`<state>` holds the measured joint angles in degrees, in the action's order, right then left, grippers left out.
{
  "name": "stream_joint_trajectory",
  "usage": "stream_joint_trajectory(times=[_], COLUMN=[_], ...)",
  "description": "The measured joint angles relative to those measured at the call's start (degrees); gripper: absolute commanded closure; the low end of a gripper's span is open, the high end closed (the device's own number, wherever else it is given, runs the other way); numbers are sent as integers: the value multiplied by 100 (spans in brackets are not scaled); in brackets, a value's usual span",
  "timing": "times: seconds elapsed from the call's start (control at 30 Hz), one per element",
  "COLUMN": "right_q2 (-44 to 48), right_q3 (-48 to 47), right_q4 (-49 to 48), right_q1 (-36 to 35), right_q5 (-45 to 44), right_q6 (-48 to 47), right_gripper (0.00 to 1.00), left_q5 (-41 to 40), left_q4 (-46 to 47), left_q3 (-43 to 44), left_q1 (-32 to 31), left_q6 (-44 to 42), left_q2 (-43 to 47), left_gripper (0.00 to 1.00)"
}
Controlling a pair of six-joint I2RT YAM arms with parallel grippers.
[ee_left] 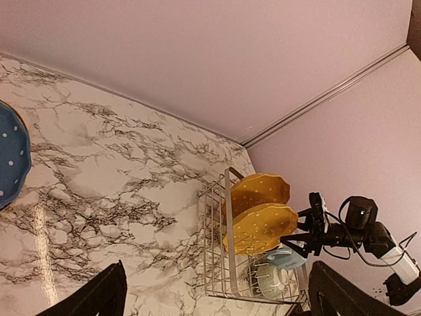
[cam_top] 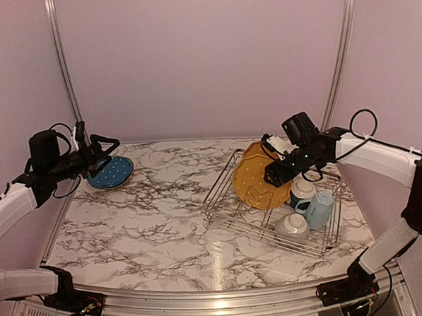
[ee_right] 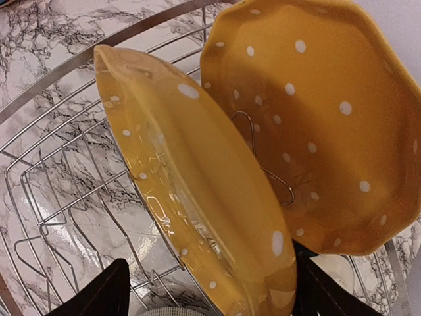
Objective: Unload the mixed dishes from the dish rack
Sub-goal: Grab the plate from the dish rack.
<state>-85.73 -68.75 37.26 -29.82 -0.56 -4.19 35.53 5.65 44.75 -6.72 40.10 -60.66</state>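
I see right gripper [ee_right: 207, 289] jaws apart, straddling nearer yellow scalloped white-dotted plate [ee_right: 191, 184], upright in silver wire dish rack [cam_top: 261, 232]. Left gripper [cam_top: 106, 153] wide open near blue white-dotted plate [cam_top: 110, 172].

Two yellow scalloped plates with white dots stand on edge in the dish rack [ee_right: 66, 197]. The nearer plate [ee_right: 191, 191] is seen almost edge-on and leaning, its glossy rim running from upper left to lower right. The farther plate [ee_right: 316, 112], behind it at right, shows its dotted face. A wire divider loop [ee_right: 266, 168] rises between them. The right hand [ee_right: 209, 280] has its dark fingers [ee_right: 92, 293] spread wide at the bottom corners, with the nearer plate's lower edge between them; contact cannot be judged. Marbled worktop [ee_right: 39, 33] shows through the wires.
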Motion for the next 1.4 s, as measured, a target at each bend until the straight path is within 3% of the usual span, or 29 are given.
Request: stream_joint_trajectory(times=[0.17,0.33,0.63,1.07,1.4], right_q2=[-39,-74,-177,-146,256], right_q3=[-13,-44,-76,11,-7], right_q4=[-85,-118,-238,-424,-251], right_q1=[111,205,601,658,654], right_q5=[291,514,1056,1198,1132], right_q6=[-302,-603,-813,-1287,-1467], right_gripper=[38,41,74,99,100], left_q5=[2,-26,-105,-501,-555], left_q4=[105,195,210,-203,-214], left_q3=[7,7,7,22,22], left_q1=[-199,-352,-599,-920,-1054], left_q6=[131,260,367,317,315], left_q2=[166,302,461,431,109], left_gripper=[1,1,1,1,1])
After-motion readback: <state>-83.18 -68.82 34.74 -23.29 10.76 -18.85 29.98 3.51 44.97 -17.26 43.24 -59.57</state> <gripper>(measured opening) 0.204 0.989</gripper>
